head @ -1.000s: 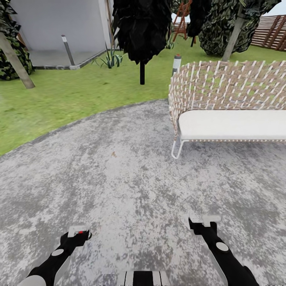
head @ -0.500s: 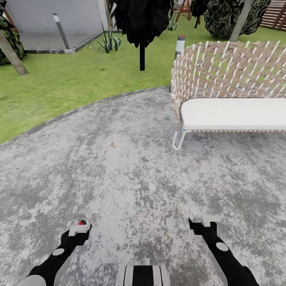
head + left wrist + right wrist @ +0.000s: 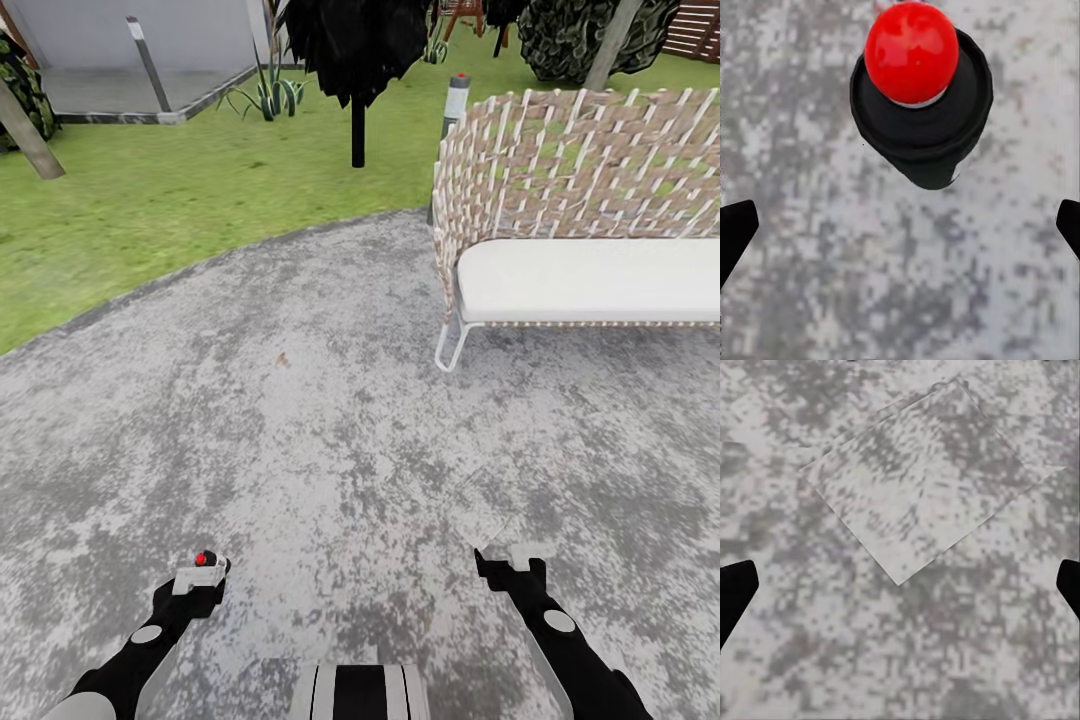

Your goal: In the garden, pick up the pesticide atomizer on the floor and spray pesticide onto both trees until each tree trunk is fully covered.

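The pesticide atomizer [image 3: 919, 112] stands upright on the grey concrete floor [image 3: 330, 450]; in the left wrist view I look down on its red top and black body. In the head view its red top [image 3: 205, 558] peeks out just past my left gripper [image 3: 200, 576]. My left gripper [image 3: 900, 232] is open, its dark fingertips [image 3: 735, 232] wide apart, and the bottle sits ahead of them, not between them. My right gripper [image 3: 515, 556] [image 3: 900, 592] is open over a clear panel lying on the concrete. Tree trunks rise on the lawn at far left [image 3: 25, 135] and far right [image 3: 610, 50].
A woven-back bench with a white cushion [image 3: 590, 280] stands on the paving ahead to the right. Grey bollard lights stand behind it [image 3: 455, 100] and at the back left [image 3: 148, 60]. A dark thin-stemmed tree [image 3: 358, 130] grows on the lawn [image 3: 150, 220].
The whole head view has shifted, with the bench and lawn now sitting higher in the picture. The atomizer's red top shows more clearly past my left gripper. Both grippers stay open.
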You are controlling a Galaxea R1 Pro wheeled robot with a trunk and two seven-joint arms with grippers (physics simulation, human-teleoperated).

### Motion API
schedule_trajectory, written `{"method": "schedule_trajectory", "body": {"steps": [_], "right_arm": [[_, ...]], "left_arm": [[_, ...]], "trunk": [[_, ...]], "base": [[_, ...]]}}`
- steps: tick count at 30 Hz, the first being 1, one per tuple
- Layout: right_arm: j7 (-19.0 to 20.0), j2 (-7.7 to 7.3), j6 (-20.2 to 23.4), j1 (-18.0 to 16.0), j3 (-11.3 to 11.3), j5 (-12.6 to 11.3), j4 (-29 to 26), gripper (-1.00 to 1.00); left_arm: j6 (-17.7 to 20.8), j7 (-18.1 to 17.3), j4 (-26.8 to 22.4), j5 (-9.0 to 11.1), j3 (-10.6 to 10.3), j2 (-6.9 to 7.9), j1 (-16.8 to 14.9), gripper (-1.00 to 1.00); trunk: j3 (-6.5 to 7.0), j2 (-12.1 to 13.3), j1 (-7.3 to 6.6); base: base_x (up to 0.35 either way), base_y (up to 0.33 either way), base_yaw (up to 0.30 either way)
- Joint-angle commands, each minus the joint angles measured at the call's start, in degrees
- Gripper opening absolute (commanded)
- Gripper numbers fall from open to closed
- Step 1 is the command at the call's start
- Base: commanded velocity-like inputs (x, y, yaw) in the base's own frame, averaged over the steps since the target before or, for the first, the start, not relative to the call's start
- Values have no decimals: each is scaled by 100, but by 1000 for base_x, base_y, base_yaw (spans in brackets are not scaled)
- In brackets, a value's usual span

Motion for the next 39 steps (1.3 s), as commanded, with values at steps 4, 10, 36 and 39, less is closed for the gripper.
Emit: {"method": "schedule_trajectory", "body": {"steps": [4,10,36,39], "right_arm": [[1,0,-20,-2,0,0,3,100],[0,0,-18,-2,-1,0,3,100],[-3,0,-22,-2,-1,1,3,100],[-1,0,-22,-2,1,2,3,100]], "left_arm": [[-18,6,6,-23,29,1,-3,100],[-25,13,0,-18,33,-1,-3,100],[-27,14,-2,-18,32,-6,-3,100],[-27,14,-2,-18,31,-6,-3,100]], "trunk": [[-3,-1,0],[-4,-1,0],[-4,-1,0],[-4,-1,0]], "base": [[156,0,0],[50,0,0],[11,0,0],[0,0,0]]}}
